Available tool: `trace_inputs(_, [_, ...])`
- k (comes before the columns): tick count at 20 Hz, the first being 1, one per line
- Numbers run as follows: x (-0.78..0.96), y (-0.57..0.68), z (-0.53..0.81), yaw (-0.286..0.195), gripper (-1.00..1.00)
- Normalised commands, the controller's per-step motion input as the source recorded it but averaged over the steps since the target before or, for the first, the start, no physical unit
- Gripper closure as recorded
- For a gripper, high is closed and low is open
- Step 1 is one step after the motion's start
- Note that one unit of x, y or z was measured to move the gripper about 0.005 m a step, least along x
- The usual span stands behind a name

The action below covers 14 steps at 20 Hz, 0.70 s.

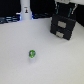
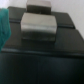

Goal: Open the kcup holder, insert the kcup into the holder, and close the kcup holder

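The kcup holder [image 1: 63,26] is a black box with two stacked front panels, standing at the back on the exterior view's right; both panels look pushed in. My gripper [image 1: 67,10] hangs just above its top, partly cut off by the frame edge, and its fingers are too blurred to read. The kcup [image 1: 32,53], a small shiny green pod, lies alone on the white table well away from the holder, toward the exterior view's left and front. The wrist view is blurred and shows the black holder [image 2: 45,57] close up with two grey blocks [image 2: 38,25] on it.
A white upright object [image 1: 25,10] stands at the back on the exterior view's left, against a dark background. The white table [image 1: 45,67] spreads around the pod. A teal shape [image 2: 4,27] shows at the edge of the wrist view.
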Motion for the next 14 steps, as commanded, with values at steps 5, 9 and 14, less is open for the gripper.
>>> trace_inputs(5, [-0.11,0.25,-0.41,-0.073,-1.00])
trace_inputs(9, [-0.24,0.16,-0.41,-0.037,-1.00])
trace_inputs(14, [-0.30,0.09,-0.39,-0.013,-1.00])
